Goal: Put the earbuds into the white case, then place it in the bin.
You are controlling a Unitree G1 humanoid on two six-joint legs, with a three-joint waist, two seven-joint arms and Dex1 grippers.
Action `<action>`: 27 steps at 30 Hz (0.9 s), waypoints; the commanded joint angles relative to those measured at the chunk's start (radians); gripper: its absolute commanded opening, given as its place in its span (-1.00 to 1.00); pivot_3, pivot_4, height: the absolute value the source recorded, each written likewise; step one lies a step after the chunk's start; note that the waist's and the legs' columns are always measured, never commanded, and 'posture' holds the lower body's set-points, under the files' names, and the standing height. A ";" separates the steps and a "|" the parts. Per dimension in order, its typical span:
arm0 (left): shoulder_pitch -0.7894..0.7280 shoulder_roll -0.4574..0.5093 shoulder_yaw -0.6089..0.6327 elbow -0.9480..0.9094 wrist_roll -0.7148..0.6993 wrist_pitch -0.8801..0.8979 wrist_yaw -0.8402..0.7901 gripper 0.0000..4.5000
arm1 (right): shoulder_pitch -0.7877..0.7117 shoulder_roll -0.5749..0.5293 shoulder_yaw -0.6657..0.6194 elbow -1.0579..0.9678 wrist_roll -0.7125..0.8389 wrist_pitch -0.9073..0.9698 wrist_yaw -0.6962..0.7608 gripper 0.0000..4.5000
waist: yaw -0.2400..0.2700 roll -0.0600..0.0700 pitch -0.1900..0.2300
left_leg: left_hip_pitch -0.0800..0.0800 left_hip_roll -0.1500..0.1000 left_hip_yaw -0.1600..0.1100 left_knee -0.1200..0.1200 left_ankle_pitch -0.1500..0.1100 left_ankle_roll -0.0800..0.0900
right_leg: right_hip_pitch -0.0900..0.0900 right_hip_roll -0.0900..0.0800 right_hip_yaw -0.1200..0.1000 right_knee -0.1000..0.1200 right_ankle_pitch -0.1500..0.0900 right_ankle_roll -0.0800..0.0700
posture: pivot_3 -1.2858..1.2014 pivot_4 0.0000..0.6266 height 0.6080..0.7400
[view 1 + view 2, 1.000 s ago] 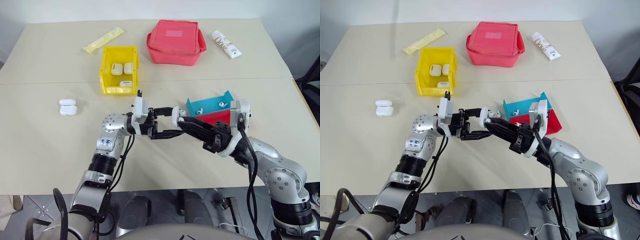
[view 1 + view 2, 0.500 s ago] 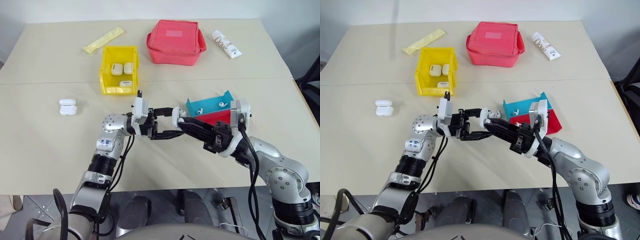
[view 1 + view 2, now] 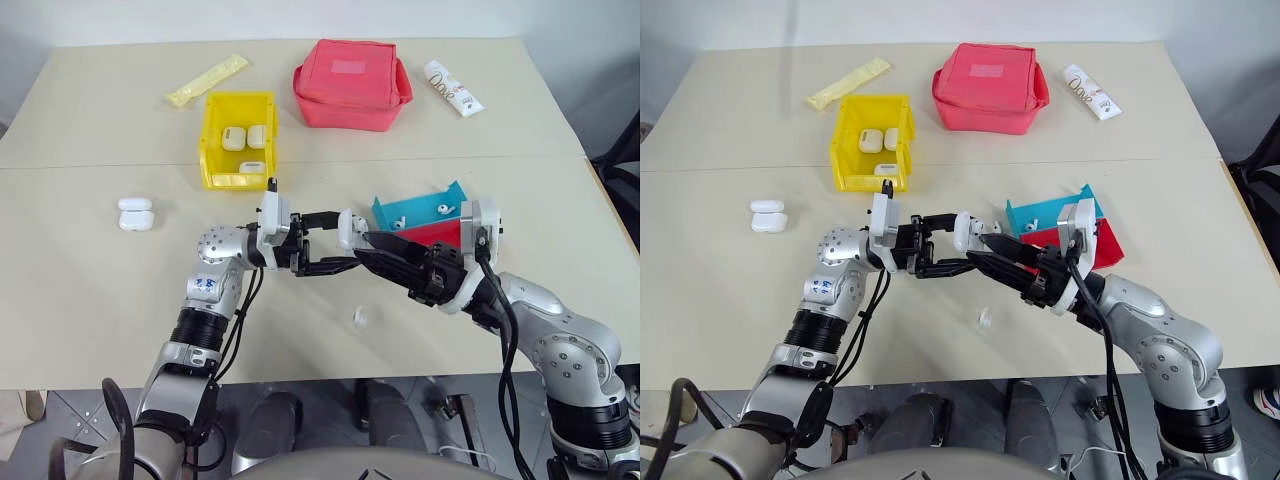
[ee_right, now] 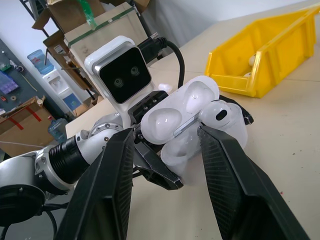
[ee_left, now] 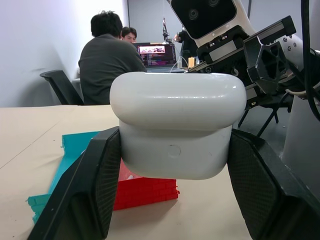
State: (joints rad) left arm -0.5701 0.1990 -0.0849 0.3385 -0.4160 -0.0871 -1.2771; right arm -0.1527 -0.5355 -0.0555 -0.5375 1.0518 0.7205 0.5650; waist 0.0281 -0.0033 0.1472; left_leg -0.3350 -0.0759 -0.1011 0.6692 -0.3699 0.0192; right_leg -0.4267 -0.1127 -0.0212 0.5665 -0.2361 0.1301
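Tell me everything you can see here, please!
bin: one, yellow, back of table
cases: five, white; three in the bin, one on the table's left, one open and held
earbuds: white; two in the blue tray, one in the held case
small white bit: one, near the front edge, maybe an earbud
pouch: one, red, back
packet: one, yellow, back left
tube: one, white, back right
trays: blue and red, right
people: two, seated behind
left gripper: black, shut on the case
right gripper: black, open at the case
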 commanded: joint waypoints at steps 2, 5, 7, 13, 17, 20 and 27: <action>0.001 -0.015 0.010 -0.058 -0.025 -0.025 0.007 0.24 | 0.012 -0.013 -0.020 -0.004 -0.018 0.016 -0.031 -0.06 | 0.000 0.000 0.000 | 0.000 0.000 0.000 0.000 0.000 0.000 | 0.000 0.000 0.000 0.000 0.000 0.000 | 0.03 -0.52 1.00; 0.004 0.000 0.028 -0.040 -0.016 -0.033 0.027 0.24 | 0.026 -0.029 -0.064 -0.027 -0.001 0.021 -0.050 -0.06 | 0.002 0.000 0.000 | 0.000 0.000 0.000 0.000 0.000 0.000 | 0.000 0.000 0.000 0.000 0.000 0.000 | 0.03 -0.52 1.00; 0.007 0.018 0.049 -0.015 -0.007 -0.050 0.044 0.24 | 0.045 -0.049 -0.105 -0.050 0.010 0.029 -0.069 -0.06 | 0.001 0.000 0.000 | 0.000 0.000 0.000 0.000 0.000 0.000 | 0.000 0.000 0.000 0.000 0.000 0.000 | 0.03 -0.52 1.00; 0.002 0.057 0.088 0.053 0.004 -0.093 0.064 0.24 | 0.096 -0.126 -0.217 -0.077 0.047 0.057 -0.084 -0.06 | 0.002 0.000 0.000 | 0.000 0.000 0.000 0.000 0.000 0.000 | 0.000 0.000 0.000 0.000 0.000 0.000 | 0.03 -0.52 1.00; 0.000 0.067 0.104 0.083 0.008 -0.119 0.072 0.24 | 0.131 -0.197 -0.300 -0.083 0.081 0.085 -0.080 -0.06 | 0.009 0.000 0.000 | 0.000 0.000 0.000 0.000 0.000 0.001 | 0.001 0.000 0.000 -0.001 0.000 0.000 | 0.03 -0.52 1.00; -0.002 0.067 0.107 0.095 0.011 -0.133 0.079 0.24 | 0.150 -0.250 -0.353 -0.076 0.088 0.102 -0.072 -0.06 | 0.013 0.000 0.000 | 0.000 0.000 0.000 0.000 0.000 0.001 | 0.001 0.000 0.000 -0.001 0.000 0.001 | 0.03 -0.52 1.00; 0.010 0.061 0.106 0.080 0.011 -0.138 0.092 0.24 | 0.200 -0.409 -0.453 -0.018 -0.024 0.125 -0.029 -0.06 | 0.025 -0.001 0.000 | 0.000 0.000 0.001 0.001 0.000 0.001 | 0.001 0.000 0.001 -0.001 0.001 0.001 | 0.03 -0.52 1.00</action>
State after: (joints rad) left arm -0.5624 0.2611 0.0189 0.4457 -0.4033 -0.2104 -1.1923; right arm 0.0391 -0.9227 -0.4680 -0.5665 1.0617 0.8482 0.5174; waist 0.0528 -0.0039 0.1472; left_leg -0.3352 -0.0761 -0.0999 0.6706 -0.3702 0.0203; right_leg -0.4256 -0.1132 -0.0208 0.5657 -0.2354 0.1314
